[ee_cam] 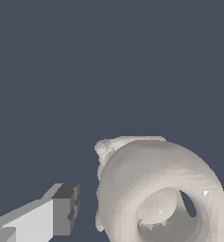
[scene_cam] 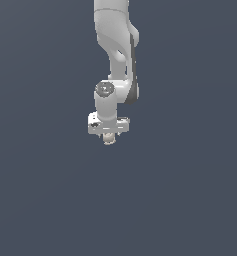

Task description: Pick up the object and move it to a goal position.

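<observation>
In the wrist view the object (ee_cam: 156,189) is seen close up, filling much of the frame between the two fingers. It is rendered as a cream-beige, coarsely faceted, rounded hollow form — a thick ring-like wall enclosing a cavity in which a smaller ball-like bulge is visible, with a lumpy projection at one end. One dark-padded fingertip (ee_cam: 66,210) is seen on one side, separated from the object by a clear gap; the other finger is visible only as a dark sliver at the frame edge, just beside the object's wall, and contact there cannot be determined. The gripper (ee_cam: 146,212) is therefore shown with its jaws set apart around the object, not clamped on it. In the exterior view the gripper (scene_cam: 108,136) is pointed downward beneath its white crossbar (scene_cam: 108,125), and the object (scene_cam: 109,140) is seen only as a small pale lump protruding just below — far narrower than the crossbar. Above, the white-grey arm (scene_cam: 117,45) extends to the top of the frame against a uniform slate-blue background.
</observation>
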